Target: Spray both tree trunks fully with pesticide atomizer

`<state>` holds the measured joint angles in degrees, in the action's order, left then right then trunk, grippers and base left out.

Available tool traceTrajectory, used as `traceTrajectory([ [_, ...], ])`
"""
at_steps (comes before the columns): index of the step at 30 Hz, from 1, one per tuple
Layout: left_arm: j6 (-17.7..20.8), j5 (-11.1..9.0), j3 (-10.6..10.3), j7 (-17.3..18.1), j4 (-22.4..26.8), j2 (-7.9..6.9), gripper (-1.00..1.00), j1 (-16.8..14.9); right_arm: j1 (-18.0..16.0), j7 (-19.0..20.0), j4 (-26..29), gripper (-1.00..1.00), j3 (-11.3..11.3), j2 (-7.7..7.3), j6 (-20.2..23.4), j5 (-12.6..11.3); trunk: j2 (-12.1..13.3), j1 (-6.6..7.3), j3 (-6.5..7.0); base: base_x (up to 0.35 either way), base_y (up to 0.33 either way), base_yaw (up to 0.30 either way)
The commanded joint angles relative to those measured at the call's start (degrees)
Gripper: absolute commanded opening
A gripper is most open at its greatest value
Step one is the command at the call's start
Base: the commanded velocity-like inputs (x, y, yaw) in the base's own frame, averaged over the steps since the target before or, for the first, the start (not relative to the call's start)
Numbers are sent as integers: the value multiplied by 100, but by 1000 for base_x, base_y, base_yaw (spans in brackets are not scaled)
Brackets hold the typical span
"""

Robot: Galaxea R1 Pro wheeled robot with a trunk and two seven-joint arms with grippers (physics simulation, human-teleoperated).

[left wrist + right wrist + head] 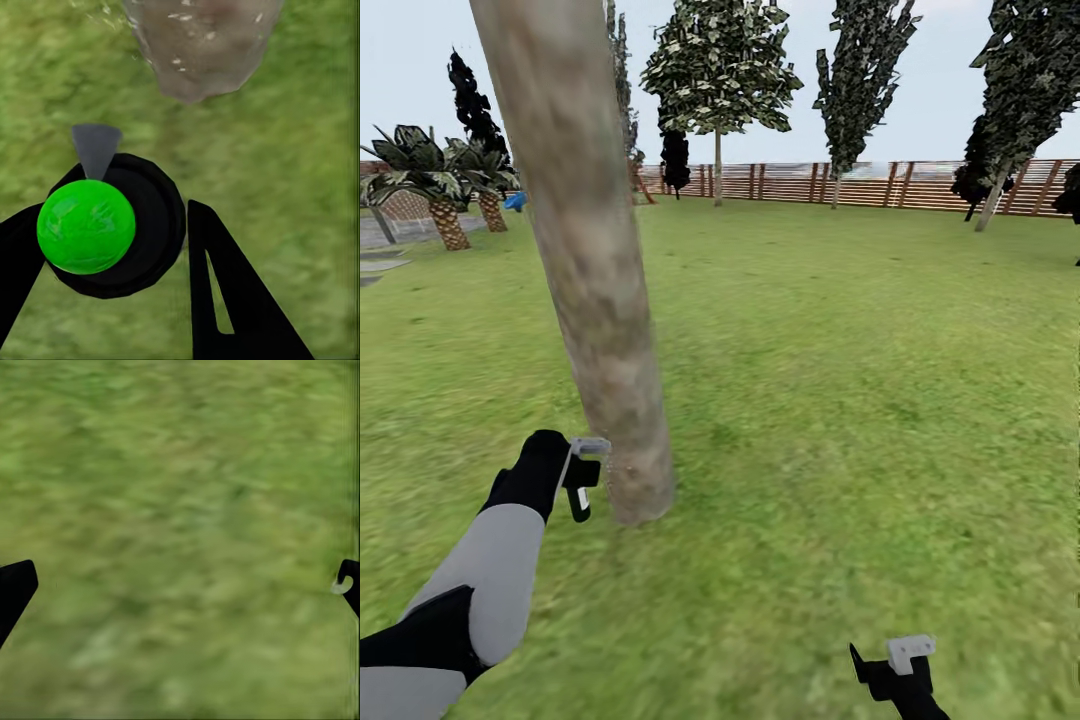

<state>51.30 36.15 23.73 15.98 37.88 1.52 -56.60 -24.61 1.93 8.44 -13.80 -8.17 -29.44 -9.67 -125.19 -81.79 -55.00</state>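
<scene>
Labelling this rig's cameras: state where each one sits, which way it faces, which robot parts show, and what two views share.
Head view: on the head, looking forward and down over the lawn and tree trunk; left gripper and right gripper show.
Left wrist view: near the left gripper, facing the grass; it holds the atomizer by the trunk base.
Right wrist view: near the open right gripper, facing bare grass.
Shared: head and left wrist views both show the trunk.

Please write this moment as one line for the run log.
stage: spraying | left gripper: shut on atomizer | nozzle: toward tree trunk base | right gripper: open, over grass
</scene>
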Motion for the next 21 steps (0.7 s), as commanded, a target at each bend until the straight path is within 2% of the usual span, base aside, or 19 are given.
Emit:
traceTrajectory([
  [1,-1,0,0,1,0,-3,-100,0,0,0,0,100,0,0,0,0,0,0,0,0,-272,0],
  [12,-5,-5,5,-6,0,-1,-100,0,0,0,0,100,0,0,0,0,0,0,0,128,-244,14],
  [21,-5,0,0,-27,6,-11,-100,0,0,0,0,100,0,0,0,0,0,0,0,-78,-274,265],
])
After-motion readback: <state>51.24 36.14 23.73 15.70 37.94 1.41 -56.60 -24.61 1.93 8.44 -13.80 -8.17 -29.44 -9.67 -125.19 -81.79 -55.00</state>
